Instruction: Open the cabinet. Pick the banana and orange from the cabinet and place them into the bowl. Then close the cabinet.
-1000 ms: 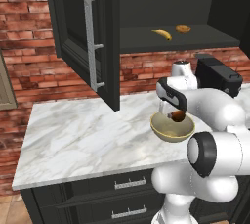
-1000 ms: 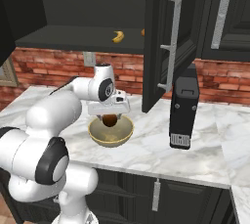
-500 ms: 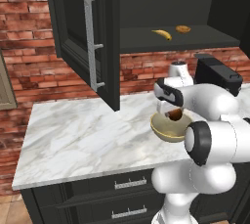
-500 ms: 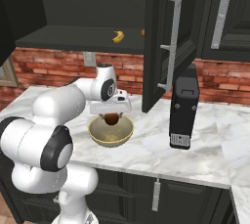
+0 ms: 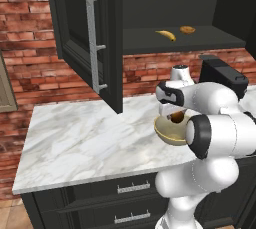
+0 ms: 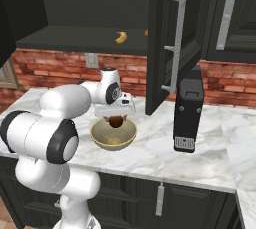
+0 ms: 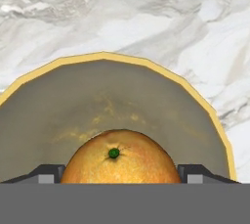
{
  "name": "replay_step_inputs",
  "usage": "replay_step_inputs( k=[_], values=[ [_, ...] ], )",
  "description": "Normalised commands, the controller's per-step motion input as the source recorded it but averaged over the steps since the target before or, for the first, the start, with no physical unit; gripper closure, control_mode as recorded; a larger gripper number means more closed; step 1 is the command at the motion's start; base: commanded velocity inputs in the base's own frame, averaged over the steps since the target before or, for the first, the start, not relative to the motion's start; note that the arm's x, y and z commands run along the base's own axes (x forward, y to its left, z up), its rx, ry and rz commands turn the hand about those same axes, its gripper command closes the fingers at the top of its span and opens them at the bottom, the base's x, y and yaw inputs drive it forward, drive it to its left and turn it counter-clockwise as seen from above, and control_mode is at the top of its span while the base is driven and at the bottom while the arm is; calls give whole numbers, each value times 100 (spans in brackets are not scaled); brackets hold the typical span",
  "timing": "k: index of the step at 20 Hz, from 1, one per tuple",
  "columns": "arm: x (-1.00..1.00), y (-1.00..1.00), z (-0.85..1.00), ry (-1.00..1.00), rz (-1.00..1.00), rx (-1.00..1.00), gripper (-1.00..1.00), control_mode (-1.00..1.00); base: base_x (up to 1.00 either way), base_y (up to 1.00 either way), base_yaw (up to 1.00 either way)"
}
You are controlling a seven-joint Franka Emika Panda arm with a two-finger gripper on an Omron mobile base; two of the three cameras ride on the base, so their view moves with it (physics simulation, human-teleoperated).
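The black cabinet stands open, its left door (image 5: 85, 43) and right door (image 6: 170, 38) swung out. On its shelf lies the yellow banana (image 5: 166, 35) (image 6: 120, 37). My gripper (image 5: 176, 114) (image 6: 116, 118) (image 7: 121, 173) hangs just over the tan bowl (image 5: 165, 134) (image 6: 107, 143) on the marble counter, shut on the orange (image 5: 176, 117) (image 6: 116, 121). In the hand view the orange (image 7: 121, 157) sits between my fingertips (image 7: 46, 173), stem end up, with the bowl's rim (image 7: 146, 65) and olive inside beneath it.
An orange-brown lump (image 5: 187, 29) lies on the shelf right of the banana. A tall black appliance (image 6: 188, 108) (image 5: 222, 75) stands on the counter right of the bowl. The open right door hangs close to my arm. Drawers (image 5: 132, 188) run below the counter.
My arm's elbow has shifted a little. The gripper with the orange stays over the bowl, almost still.
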Motion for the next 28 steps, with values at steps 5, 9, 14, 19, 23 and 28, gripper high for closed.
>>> replay_step_inputs(
  k=[5, 9, 14, 19, 23, 28],
  values=[
    [2, 0, -14, -7, 0, 0, -100, -100, 0, 0, 0],
    [1, 0, -21, -6, 0, 0, -100, -100, 0, 0, 0],
    [2, 0, -7, -9, 0, 0, -100, -100, 0, 0, 0],
    [0, 0, 19, -16, 0, 0, -100, -100, 0, 0, 0],
    [-6, 0, 91, -12, -6, 1, -100, -100, 0, 0, 0],
    [-21, 0, 100, -9, -7, 0, -100, -100, 0, 0, 0]
  ],
)
